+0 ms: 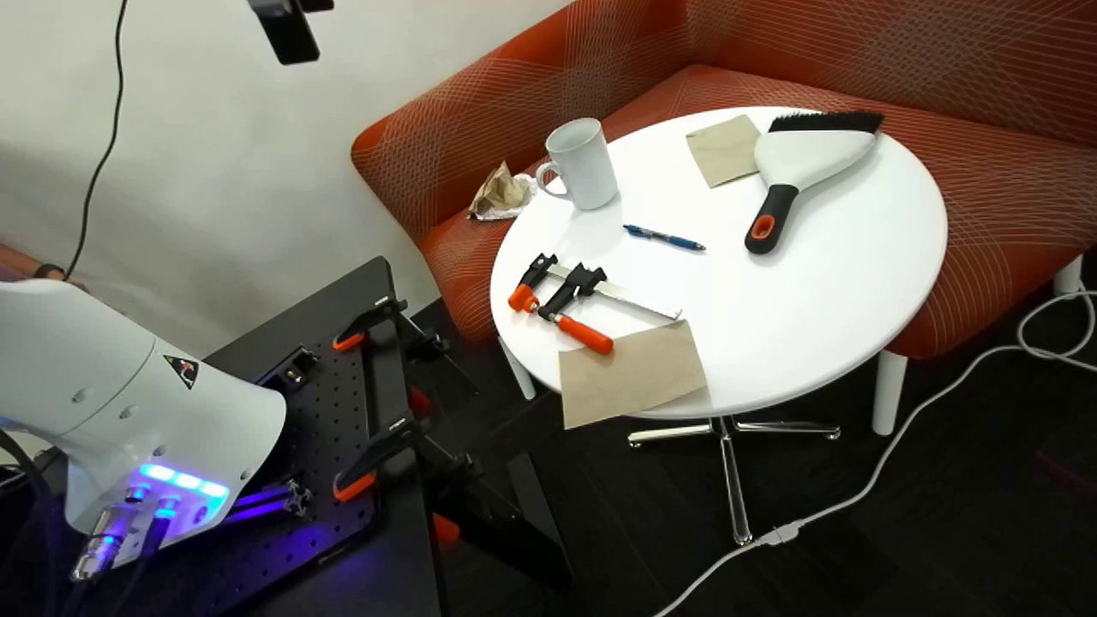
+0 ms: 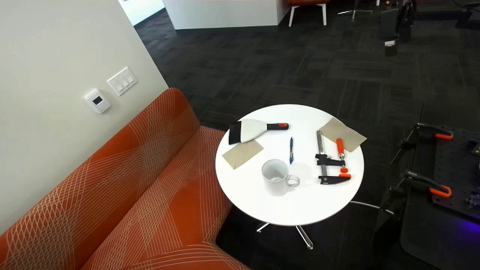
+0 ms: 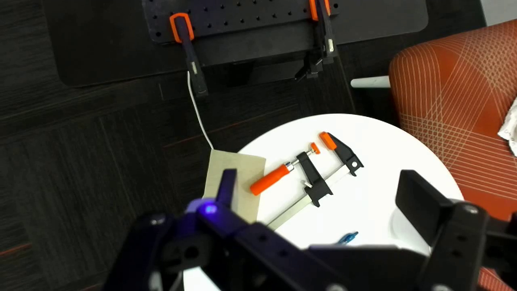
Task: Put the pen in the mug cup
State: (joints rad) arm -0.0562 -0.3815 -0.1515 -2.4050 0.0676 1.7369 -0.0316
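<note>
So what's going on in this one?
A robot arm is at work by a round white table, but it isn't handling anything. Its gripper hangs open and holds nothing, away from the task's things. The blue pen lies on the tabletop, close to the upright white mug but not in it. A bar clamp and a hand brush lie on the same table. Putting the pen in the mug is not yet done.
</note>
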